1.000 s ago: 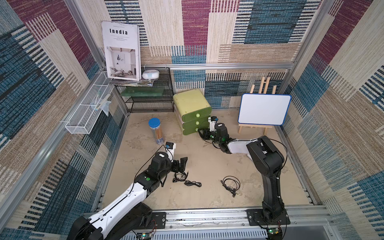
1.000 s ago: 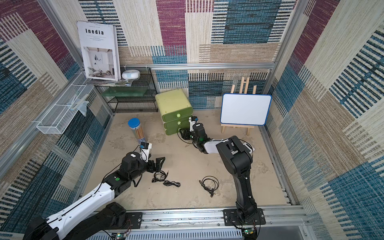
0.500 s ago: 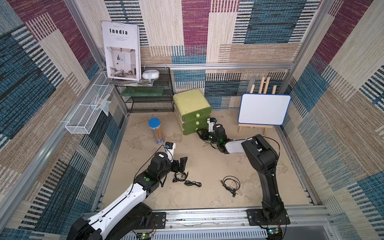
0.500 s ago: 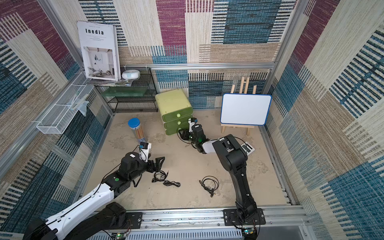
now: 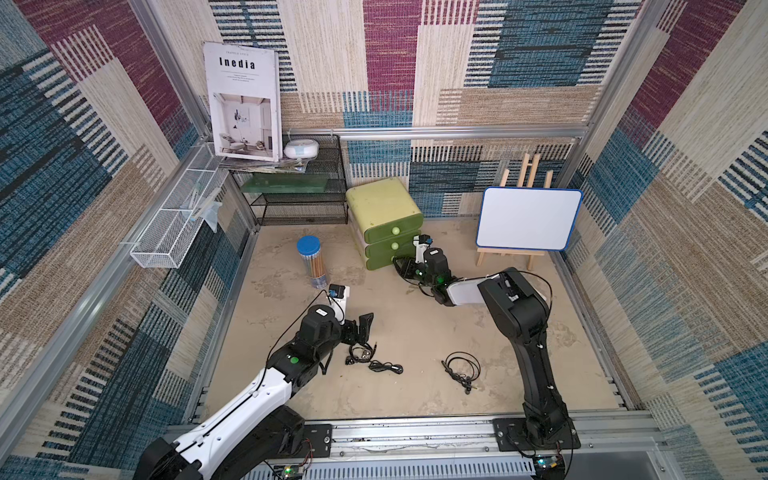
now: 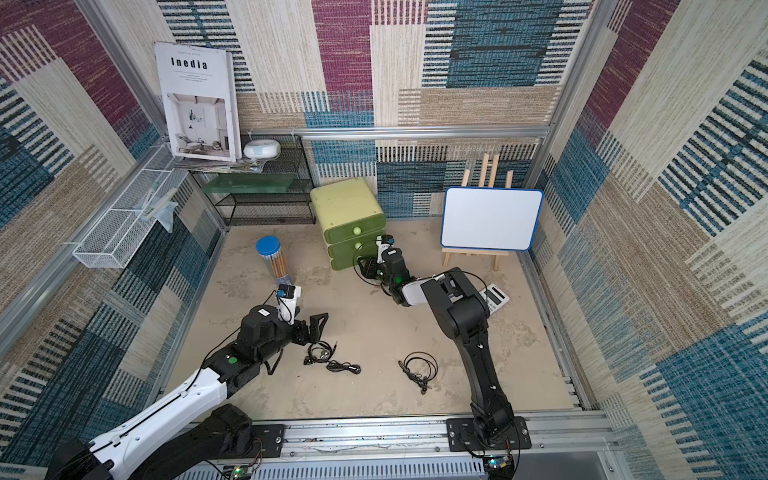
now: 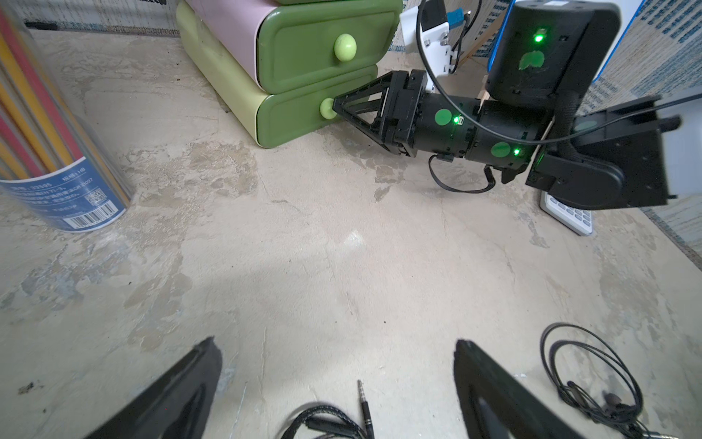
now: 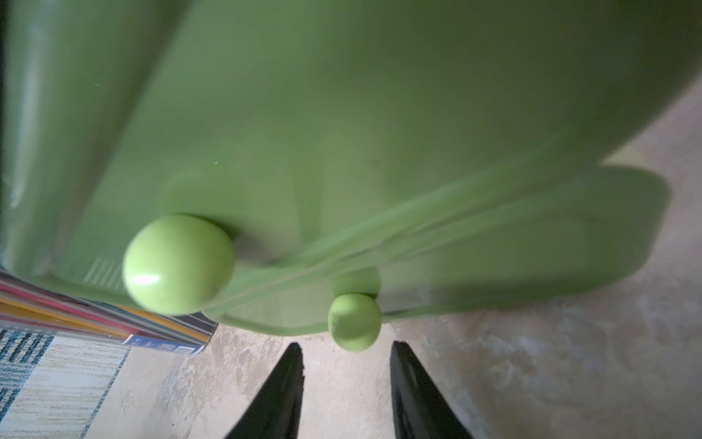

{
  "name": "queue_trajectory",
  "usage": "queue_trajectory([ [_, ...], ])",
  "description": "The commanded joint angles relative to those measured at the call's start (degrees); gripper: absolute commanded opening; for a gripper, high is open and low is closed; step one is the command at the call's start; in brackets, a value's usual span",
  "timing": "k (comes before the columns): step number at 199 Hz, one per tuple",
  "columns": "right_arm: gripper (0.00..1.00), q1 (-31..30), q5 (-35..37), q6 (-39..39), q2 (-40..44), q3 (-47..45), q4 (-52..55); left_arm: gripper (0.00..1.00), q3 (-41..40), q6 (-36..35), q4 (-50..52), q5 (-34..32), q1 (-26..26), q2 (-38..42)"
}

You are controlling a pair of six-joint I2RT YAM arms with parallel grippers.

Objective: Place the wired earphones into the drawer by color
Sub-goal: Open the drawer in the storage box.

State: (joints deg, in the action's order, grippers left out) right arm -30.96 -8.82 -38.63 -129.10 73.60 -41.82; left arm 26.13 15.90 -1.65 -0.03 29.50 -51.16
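Right claw [image 6: 361,262] at green drawers [image 6: 345,208], black earphones [image 6: 417,377] on floor [image 6: 374,324]

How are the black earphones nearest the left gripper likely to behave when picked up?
Probably floppy and light: the earphones lie as thin, loosely coiled cable. Their free jack plug may dangle and drag.

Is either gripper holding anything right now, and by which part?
Nothing is held. The left gripper stands open by black earphones; the right gripper has jaws apart at the lowest drawer knob, not gripping it.
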Motion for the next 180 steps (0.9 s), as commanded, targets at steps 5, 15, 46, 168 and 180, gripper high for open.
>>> queue_trajectory([
  [5,0.40,-0.06,0.93,0.75,-0.84,0.40,-3.04,0.99,-0.20,-0.34,-0.73,-0.06,-0.05,0.07],
  [15,0.39,-0.01,0.99,0.68,-1.19,0.48,-3.63,0.99,-0.15,-0.35,-0.78,-0.06,-0.05,-0.06],
  [46,0.38,-0.03,1.00,1.00,-2.18,0.81,-5.27,0.99,-0.19,-0.34,-0.73,-0.14,-0.05,0.04],
  [168,0.34,-0.24,1.08,-0.05,-5.20,3.65,-5.97,0.99,-0.08,-0.63,-0.74,-0.32,-0.05,-0.43],
  [180,0.32,-0.35,1.08,-0.05,-5.24,3.65,-5.99,0.99,-0.11,-0.61,-0.83,-0.32,-0.05,-0.42],
])
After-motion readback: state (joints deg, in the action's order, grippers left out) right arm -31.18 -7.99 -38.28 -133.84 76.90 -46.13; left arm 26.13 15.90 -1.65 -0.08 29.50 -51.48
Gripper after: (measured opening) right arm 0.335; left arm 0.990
